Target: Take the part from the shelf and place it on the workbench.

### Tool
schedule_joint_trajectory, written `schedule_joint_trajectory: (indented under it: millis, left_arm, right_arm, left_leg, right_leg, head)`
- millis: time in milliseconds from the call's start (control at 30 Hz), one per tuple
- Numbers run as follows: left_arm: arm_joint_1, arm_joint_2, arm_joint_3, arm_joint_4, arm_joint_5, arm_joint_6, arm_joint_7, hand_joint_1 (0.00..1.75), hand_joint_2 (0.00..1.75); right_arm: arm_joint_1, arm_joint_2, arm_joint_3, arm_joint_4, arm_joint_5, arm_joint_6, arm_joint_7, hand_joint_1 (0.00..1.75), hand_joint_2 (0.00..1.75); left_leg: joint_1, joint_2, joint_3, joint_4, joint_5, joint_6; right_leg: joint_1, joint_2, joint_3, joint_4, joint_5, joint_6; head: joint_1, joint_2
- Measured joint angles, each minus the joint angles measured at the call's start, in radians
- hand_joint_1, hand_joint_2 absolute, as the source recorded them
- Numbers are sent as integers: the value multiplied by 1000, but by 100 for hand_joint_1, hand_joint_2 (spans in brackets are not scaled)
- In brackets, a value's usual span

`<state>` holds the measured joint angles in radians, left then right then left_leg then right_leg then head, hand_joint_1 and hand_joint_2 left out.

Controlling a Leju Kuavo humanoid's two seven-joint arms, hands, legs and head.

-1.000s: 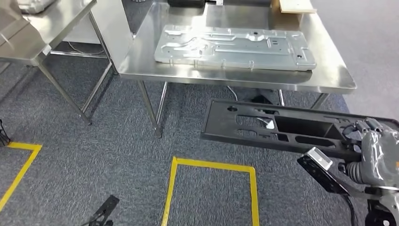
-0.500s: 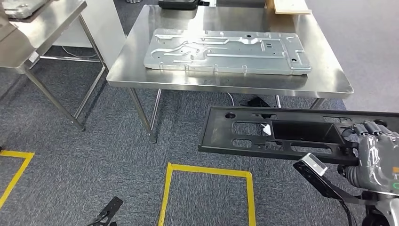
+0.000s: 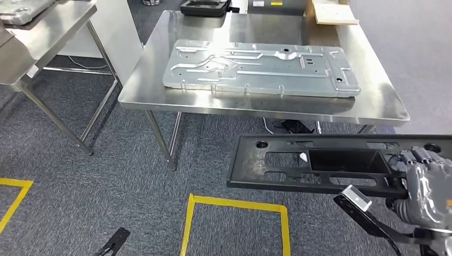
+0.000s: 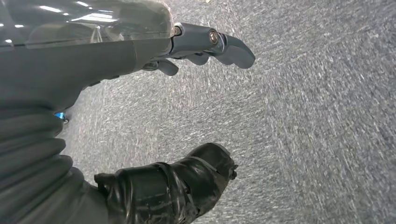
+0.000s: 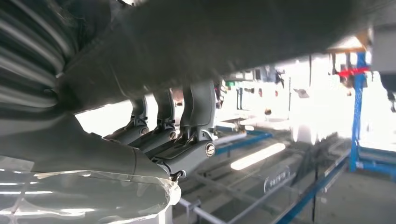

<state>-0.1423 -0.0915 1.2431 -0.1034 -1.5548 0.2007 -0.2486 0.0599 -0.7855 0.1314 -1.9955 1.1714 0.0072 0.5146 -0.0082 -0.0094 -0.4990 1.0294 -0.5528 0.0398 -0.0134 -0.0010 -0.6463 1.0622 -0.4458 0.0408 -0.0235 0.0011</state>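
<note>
The right hand [image 3: 426, 186] grips the long black part [image 3: 320, 162] at its right end, and the picture edge cuts that end off. The part hangs over the grey carpet [image 3: 106, 176], just before the workbench [image 3: 373, 104] front edge. A silver plate [image 3: 261, 66] lies there. The left hand [image 4: 187, 93] seems open, holding nothing.

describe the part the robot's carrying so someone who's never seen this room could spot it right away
Find the steel workbench with a silver stamped metal panel lying on it. In front of it, over the grey carpet, the right hand holds one end of a long flat black part. Its black colour, its rectangular cutouts and being off the table set it apart from the panel.
</note>
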Motion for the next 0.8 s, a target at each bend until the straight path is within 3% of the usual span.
schedule_joint_trajectory:
  millis: [133,200,267,333,367,433,500,600,667,800]
  left_arm:
    - [0,17,0,0,2,-2,11,0,175]
    - [-2,19,0,0,2,-3,12,0,175]
    - [-1,19,0,0,2,-3,10,0,175]
    - [3,19,0,0,1,-3,8,0,175]
    - [4,19,0,0,1,-3,7,0,175]
    - [4,19,0,0,1,-3,6,0,175]
    - [5,19,0,0,1,-3,6,0,175]
    - [6,19,0,0,-3,-3,4,0,175]
    - [1,20,0,0,-7,-2,1,0,175]
    - [-2,20,0,0,-9,-2,0,0,175]
  right_arm:
    - [44,-14,-47,-15,1,3,0,175,175]
    - [57,-17,-72,-21,1,3,0,175,175]
    - [68,-19,-92,-25,0,3,0,175,175]
    - [76,-21,-108,-27,0,3,0,175,175]
    - [79,-22,-114,-29,0,3,0,175,175]
    - [81,-24,-125,-33,0,2,0,175,175]
    - [84,-26,-131,-35,1,2,0,175,175]
    - [88,-28,-136,-38,3,3,0,175,175]
    - [88,-28,-139,-39,7,3,0,175,175]
    - [90,-29,-142,-39,15,3,0,175,175]
  left_leg:
    - [0,2,-1,34,-10,-20]
    - [2,4,-62,137,-29,-28]
    - [2,4,-149,253,-70,-33]
    - [2,4,-200,277,-81,-32]
    - [2,4,-203,244,-56,-29]
    - [0,4,-183,126,47,-17]
    - [-8,3,-163,44,104,-5]
    - [-12,2,-138,14,110,7]
    - [-10,3,-111,1,108,18]
    - [-9,4,-86,-4,89,28]
  right_leg:
    - [2,0,22,-13,-4,-31]
    - [1,1,43,-23,-12,-40]
    - [1,1,60,-28,-25,-45]
    - [3,4,81,-29,-42,-45]
    - [4,5,95,-29,-51,-45]
    - [6,7,120,-29,-71,-42]
    - [7,12,135,-29,-88,-33]
    - [5,14,150,-17,-96,-16]
    - [3,12,137,25,-109,-10]
    - [1,10,-3,217,-184,5]
  head:
    - [-3,0]
    - [-4,0]
    - [-5,0]
    - [-5,0]
    - [-5,0]
    - [-5,0]
    - [-3,0]
    - [-3,0]
    - [0,0]
    - [7,0]
